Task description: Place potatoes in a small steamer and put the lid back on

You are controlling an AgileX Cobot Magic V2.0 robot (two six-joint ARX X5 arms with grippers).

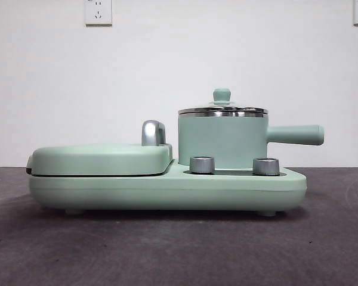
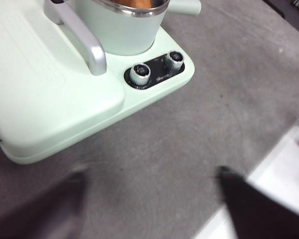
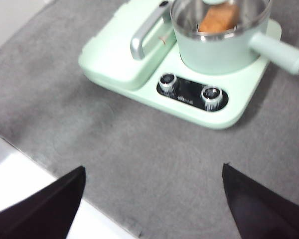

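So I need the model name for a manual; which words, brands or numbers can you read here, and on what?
No text here can be read for certain.
Control panel: a small pale print between the two knobs, too blurred to read.
The same print in the left wrist view: too small to read.
Wall sockets: no legible marking.

Steamer [image 1: 224, 142] matt mint, shiny steel rim; lid [image 1: 222, 109] clear glass.
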